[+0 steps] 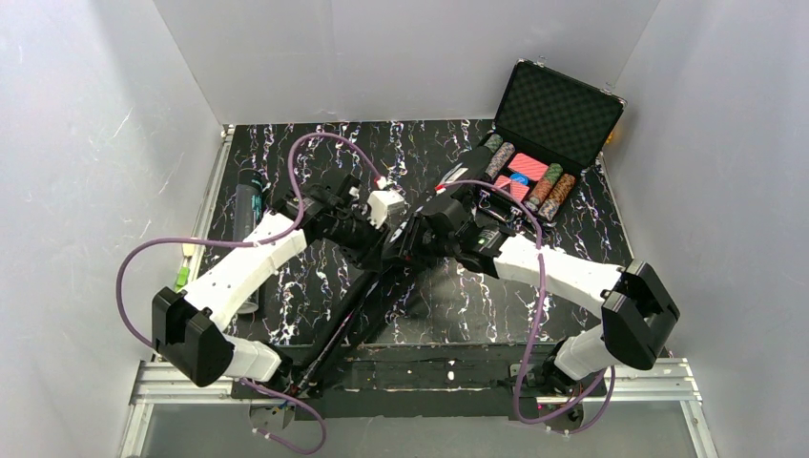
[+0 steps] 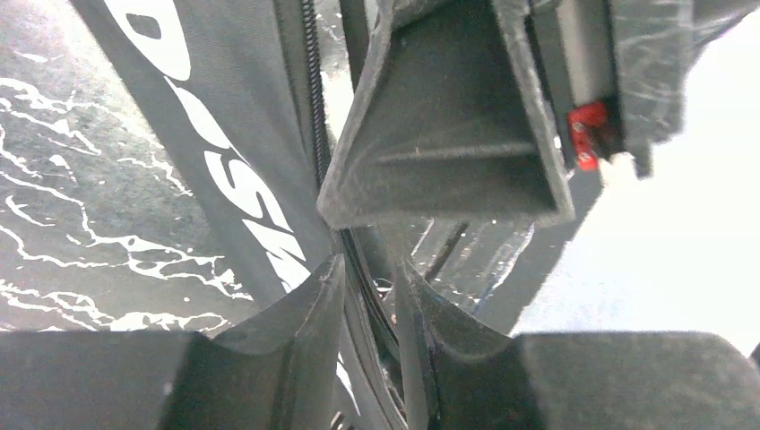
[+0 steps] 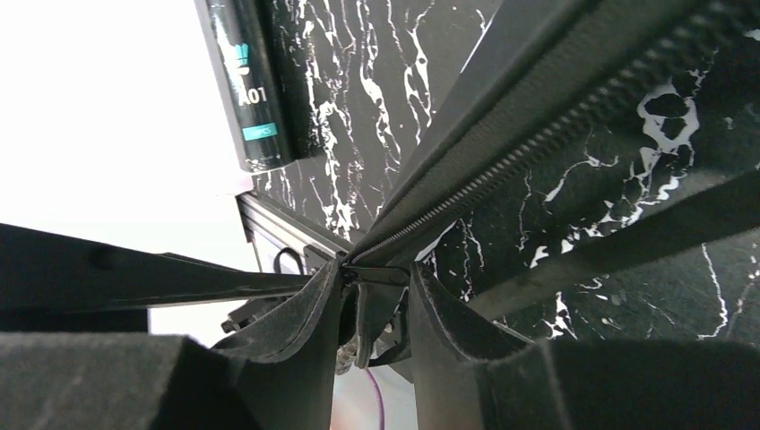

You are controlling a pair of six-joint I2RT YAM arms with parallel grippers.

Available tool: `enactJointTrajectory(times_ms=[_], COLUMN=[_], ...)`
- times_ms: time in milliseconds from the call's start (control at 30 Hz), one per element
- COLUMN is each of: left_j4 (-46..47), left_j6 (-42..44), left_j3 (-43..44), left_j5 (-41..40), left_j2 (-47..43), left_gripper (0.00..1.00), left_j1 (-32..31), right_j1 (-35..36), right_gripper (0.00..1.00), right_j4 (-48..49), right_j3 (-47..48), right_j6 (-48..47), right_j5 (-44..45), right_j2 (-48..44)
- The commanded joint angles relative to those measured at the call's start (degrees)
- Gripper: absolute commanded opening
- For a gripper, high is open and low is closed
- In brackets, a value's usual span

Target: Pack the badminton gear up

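**Both claws meet on the bag's zip, mid-desk**

Nearest the arm bases, the racket bag (image 1: 355, 320) starts at the near edge of the desk (image 1: 448, 305). It runs diagonally away and rightward past the centre, and that long axis is the line any zip stroke must follow. Its white lettering (image 2: 235, 184) fills the left wrist view.

Around the bag's middle the two claws sit just beside each other. The left claw (image 2: 369, 269) is pinched almost closed on the bag's edge beside the zipper, bracing it. The right claw (image 3: 376, 273) is equally narrow, nipping what seems to be the zip pull (image 3: 366, 313), though the dark fingers half hide it. From there the zipper teeth (image 3: 502, 170) lead straight away from the right claw, so I judge it the better placed to draw the pull along while the left anchors.

Farther left, the tube (image 1: 248, 205) lies along the desk's edge, well apart from both claws. At the far right stands the open poker chip case (image 1: 558, 114). Rackets and shuttlecocks are not visible.
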Motion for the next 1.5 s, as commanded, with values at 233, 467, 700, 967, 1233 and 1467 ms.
enactJointTrajectory(times_ms=[233, 467, 700, 967, 1233, 1467], left_j4=[-2.33, -2.16, -3.3, -3.04, -2.65, -4.22], left_j6=[-0.04, -0.03, 0.5, 0.81, 1.43, 3.39], left_j3=[6.99, 6.95, 7.8, 6.42, 6.5, 6.95], left_j5=[20.24, 20.44, 19.76, 18.24, 16.68, 15.64], left_j2=[2.15, 1.81, 1.3, 0.89, 0.45, -0.2], left_gripper=[0.26, 0.26, 0.27, 0.27, 0.27, 0.33], left_j1=[17.35, 19.02, 19.22, 19.23, 19.2, 19.17], right_j1=[-0.6, -5.48, -10.59, -12.61, -12.89, -12.73], right_gripper=[0.41, 0.44, 0.48, 0.48, 0.47, 0.44], right_j4=[-0.66, 3.49, 6.68, 16.56, 21.15, 26.09], right_j3=[-5.74, -14.38, -16.56, -16.16, -8.99, -6.5], right_j6=[-2.49, -0.78, -1.27, 0.56, 2.88, 5.06], right_j5=[-0.22, 1.16, 0.07, 0.77, -2.07, -4.35], right_j2=[-1.02, -1.28, 1.37, 0.01, 12.09, 18.47])
